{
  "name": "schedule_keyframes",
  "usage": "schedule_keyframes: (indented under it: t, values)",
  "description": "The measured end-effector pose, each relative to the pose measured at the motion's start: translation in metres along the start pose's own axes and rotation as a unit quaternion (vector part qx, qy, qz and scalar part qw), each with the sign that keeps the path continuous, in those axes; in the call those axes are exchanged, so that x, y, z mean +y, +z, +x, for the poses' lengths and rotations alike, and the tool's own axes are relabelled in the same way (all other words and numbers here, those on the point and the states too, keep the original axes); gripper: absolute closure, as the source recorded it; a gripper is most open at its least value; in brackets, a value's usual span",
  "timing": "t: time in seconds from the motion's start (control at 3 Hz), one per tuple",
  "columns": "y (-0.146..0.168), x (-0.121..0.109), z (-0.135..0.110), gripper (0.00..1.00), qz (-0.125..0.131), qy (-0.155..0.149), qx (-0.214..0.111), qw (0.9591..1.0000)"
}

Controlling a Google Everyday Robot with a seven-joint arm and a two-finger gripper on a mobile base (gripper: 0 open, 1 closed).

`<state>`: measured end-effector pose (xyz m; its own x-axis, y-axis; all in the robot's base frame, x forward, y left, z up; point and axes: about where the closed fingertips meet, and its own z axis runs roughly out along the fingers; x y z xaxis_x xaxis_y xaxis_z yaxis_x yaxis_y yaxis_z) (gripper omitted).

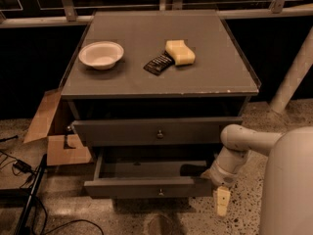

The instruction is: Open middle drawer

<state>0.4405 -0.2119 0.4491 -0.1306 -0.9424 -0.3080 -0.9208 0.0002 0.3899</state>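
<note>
The grey cabinet [161,84] shows two drawer fronts. The upper, taller front [122,132] with a round knob is nearly closed. Below it the middle drawer [146,187] stands pulled out, its inside showing behind the flat front, with a small knob at the centre. The lowest drawer is hidden under it. My gripper [222,200] hangs from the white arm [244,143], pointing down at the floor just off the right end of the middle drawer's front. It holds nothing.
On the cabinet top are a white bowl [101,54], a yellow sponge [180,52] and a dark packet [158,63]. A cardboard box [54,131] stands left of the cabinet, with cables [22,168] on the floor. A white post [293,77] is at the right.
</note>
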Motion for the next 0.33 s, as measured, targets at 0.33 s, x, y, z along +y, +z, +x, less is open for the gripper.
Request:
schedule_keyframes:
  t: [0.33]
  values:
    - [0.0000, 0.0000, 0.0000, 0.00, 0.000, 0.000, 0.000, 1.0000]
